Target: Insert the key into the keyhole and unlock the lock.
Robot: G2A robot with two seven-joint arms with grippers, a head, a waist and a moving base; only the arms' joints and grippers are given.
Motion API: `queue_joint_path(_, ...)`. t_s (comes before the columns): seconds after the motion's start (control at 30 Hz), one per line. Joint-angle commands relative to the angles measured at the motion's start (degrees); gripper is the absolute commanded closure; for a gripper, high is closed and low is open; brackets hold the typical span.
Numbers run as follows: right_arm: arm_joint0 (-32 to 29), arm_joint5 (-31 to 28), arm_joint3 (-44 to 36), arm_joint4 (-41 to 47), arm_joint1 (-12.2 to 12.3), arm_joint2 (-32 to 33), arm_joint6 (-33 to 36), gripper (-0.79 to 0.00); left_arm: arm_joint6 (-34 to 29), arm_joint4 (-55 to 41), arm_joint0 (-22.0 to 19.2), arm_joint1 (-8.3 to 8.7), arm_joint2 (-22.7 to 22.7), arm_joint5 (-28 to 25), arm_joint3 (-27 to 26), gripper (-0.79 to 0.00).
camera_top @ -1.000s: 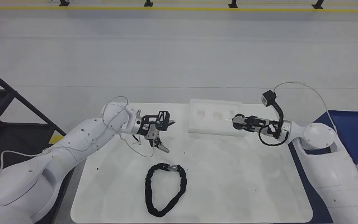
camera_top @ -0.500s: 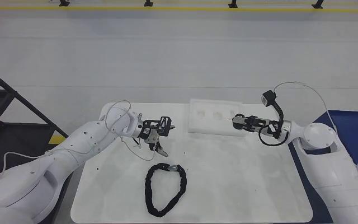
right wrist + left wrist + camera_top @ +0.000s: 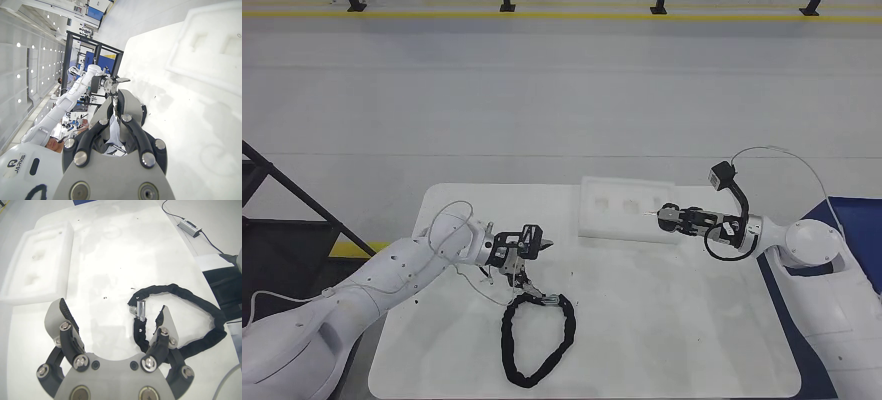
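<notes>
Chain lock (image 3: 189, 298) is laid in a loop on the white surface (image 3: 113, 247), its metal cylinder (image 3: 141, 309) framed by the wide-open left gripper (image 3: 113, 306). At the foam tray (image 3: 627, 210), the right gripper (image 3: 663, 215) is closed on a thin key (image 3: 652, 213).

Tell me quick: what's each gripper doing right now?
Left gripper: jaws open, holding nothing, close by the lock.
Right gripper: jaws shut on what looks like the key.
</notes>
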Motion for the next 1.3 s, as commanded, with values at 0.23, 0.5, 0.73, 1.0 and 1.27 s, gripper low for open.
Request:
queue_joint_path(0.23, 0.00, 0.00, 0.00, 0.00, 0.00, 0.00, 0.00, 0.000, 2.14, 4.06, 4.64, -0.33, -0.38, 5.00, 0.59, -0.785)
queue_joint_path(0.5, 0.00, 0.00, 0.00, 0.00, 0.00, 0.00, 0.00, 0.000, 2.81, 6.11, 6.77, -1.62, -0.63, 6.04, 2.69, -0.785)
queue_joint_path(0.73, 0.00, 0.00, 0.00, 0.00, 0.00, 0.00, 0.00, 0.000, 2.14, 7.85, 7.53, -2.18, -1.40, 6.21, 3.34, -0.699)
queue_joint_path(1.0, 0.00, 0.00, 0.00, 0.00, 0.00, 0.00, 0.00, 0.000, 1.43, 9.61, 8.11, -2.88, -2.16, 5.93, 3.83, -0.366)
queue_joint_path(1.27, 0.00, 0.00, 0.00, 0.00, 0.00, 0.00, 0.00, 0.000, -0.72, 10.09, 8.24, -3.92, -2.98, 4.58, 4.14, -0.163)
